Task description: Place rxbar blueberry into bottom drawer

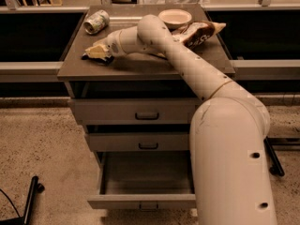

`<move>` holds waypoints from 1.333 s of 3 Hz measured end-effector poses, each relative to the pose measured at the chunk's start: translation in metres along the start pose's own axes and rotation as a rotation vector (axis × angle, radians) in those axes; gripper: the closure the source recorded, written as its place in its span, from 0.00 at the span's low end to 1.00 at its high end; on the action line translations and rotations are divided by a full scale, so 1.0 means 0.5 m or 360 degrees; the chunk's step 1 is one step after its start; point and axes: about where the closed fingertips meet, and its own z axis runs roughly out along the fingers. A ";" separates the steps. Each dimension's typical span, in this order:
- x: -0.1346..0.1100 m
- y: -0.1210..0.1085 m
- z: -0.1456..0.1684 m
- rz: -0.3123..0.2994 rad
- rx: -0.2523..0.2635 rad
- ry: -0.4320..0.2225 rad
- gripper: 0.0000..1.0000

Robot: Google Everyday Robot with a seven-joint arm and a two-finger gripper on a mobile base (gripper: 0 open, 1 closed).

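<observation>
My gripper (97, 52) is low over the left part of the cabinet top (140, 64), with the arm reaching in from the right. A small dark flat bar, the rxbar blueberry (95, 58), shows just under the gripper and is mostly hidden by it. It lies at the level of the top. The bottom drawer (140, 201) is the lowest of three grey drawers. It is pulled out and its inside looks bare.
A crushed green-white can (96, 21) lies at the back left of the top. A white bowl (175, 18) and a tan-and-brown chip bag (199, 32) are at the back right. The two upper drawers (146, 111) are shut. My arm's thick link (234, 163) stands in front of the drawers' right side.
</observation>
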 end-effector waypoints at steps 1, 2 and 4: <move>-0.002 0.002 -0.002 -0.0043 -0.0017 0.0037 1.00; -0.013 -0.004 -0.009 -0.0092 -0.0007 0.0091 1.00; -0.054 -0.023 -0.038 -0.0182 0.0009 0.0067 1.00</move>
